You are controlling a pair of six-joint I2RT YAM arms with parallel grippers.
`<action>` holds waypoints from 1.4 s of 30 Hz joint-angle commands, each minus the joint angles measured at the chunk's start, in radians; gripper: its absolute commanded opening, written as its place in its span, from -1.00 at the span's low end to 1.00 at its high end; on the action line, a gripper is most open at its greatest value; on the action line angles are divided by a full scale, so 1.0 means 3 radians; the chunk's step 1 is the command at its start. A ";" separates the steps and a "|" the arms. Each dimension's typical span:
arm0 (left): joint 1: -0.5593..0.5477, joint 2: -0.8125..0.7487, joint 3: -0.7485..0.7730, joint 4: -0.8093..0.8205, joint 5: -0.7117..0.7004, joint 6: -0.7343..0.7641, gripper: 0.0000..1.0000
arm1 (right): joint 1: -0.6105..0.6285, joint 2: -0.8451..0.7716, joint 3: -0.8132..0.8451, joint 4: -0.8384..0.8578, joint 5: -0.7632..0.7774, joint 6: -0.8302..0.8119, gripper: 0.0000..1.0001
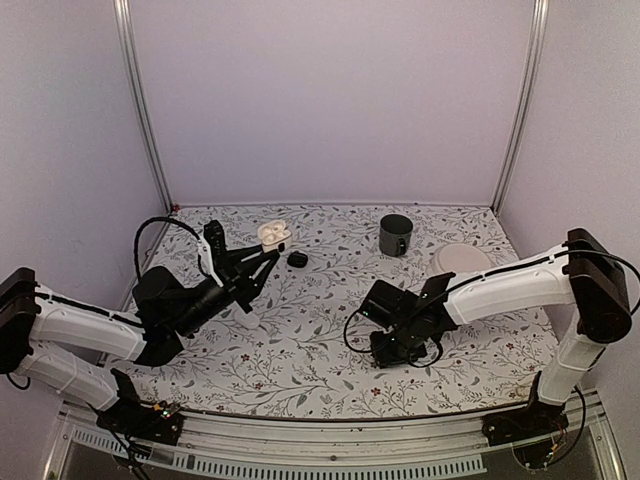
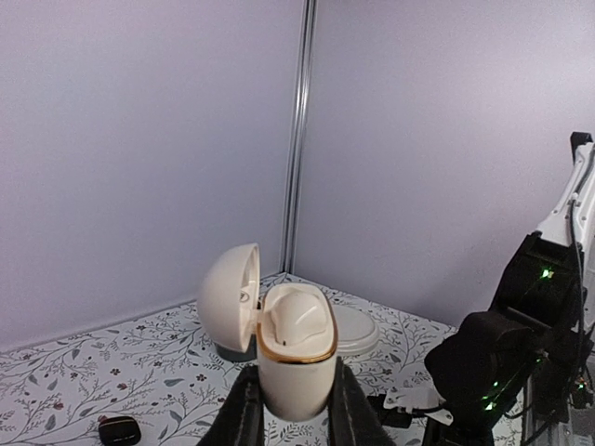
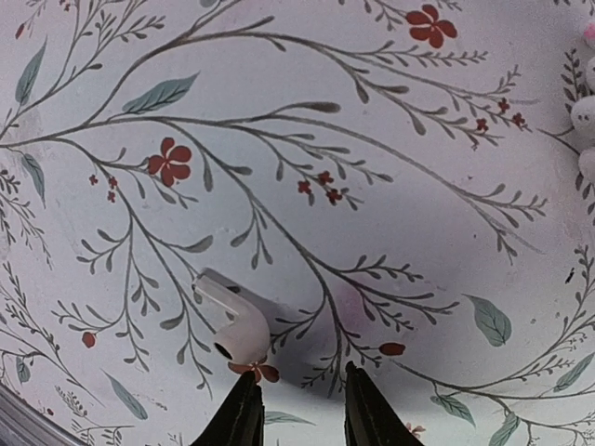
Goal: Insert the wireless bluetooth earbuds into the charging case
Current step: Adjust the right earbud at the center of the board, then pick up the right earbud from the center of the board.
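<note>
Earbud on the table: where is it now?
In the right wrist view, the white earbud lies on the floral tablecloth, just beyond the right gripper.

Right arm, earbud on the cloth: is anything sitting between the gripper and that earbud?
Nothing visible does. The earbud lies bare on the floral cloth just ahead of the right gripper, whose jaws stand open. It sits off toward one finger rather than centred in the gap.
</note>
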 commanded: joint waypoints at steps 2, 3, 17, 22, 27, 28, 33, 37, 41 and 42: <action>0.0045 0.0001 0.0061 -0.0020 0.0049 -0.0026 -1.00 | -0.0027 -0.0463 -0.0352 0.0469 0.0045 -0.0028 -0.36; 0.0044 0.0003 0.0065 -0.0021 0.0050 -0.0029 -1.00 | -0.0028 -0.0553 -0.0446 0.0616 0.0047 -0.0054 -0.35; 0.0042 -0.0010 0.0125 -0.0140 0.0140 -0.0019 -1.00 | -0.0024 -0.1413 -0.1790 0.2556 0.0118 -0.0676 -0.32; 0.0047 0.0003 0.0159 -0.0176 0.0190 -0.0011 -1.00 | -0.0033 -0.1314 -0.1889 0.2866 -0.0018 -0.0926 -0.33; 0.0049 0.0017 0.0198 -0.0202 0.0213 -0.0010 -1.00 | -0.0033 -0.1055 -0.1917 0.3066 -0.0155 -0.1060 -0.28; 0.0046 0.0022 0.0212 -0.0208 0.0227 -0.0014 -1.00 | -0.0033 -0.1017 -0.1921 0.3118 -0.0176 -0.1078 -0.26; 0.0047 0.0023 0.0260 -0.0264 0.0243 -0.0023 -1.00 | -0.0063 -0.0922 -0.1926 0.3176 -0.0163 -0.1192 -0.23; 0.0046 0.0016 0.0289 -0.0315 0.0245 -0.0023 -1.00 | -0.0118 -0.0731 -0.1846 0.3201 -0.0321 -0.1258 -0.33; 0.0047 0.0000 0.0289 -0.0327 0.0236 -0.0034 -1.00 | -0.0116 -0.0618 -0.1784 0.3145 -0.0314 -0.1254 -0.35; 0.0046 -0.0007 0.0288 -0.0326 0.0237 -0.0034 -1.00 | -0.0118 -0.0598 -0.1759 0.3129 -0.0325 -0.1258 -0.36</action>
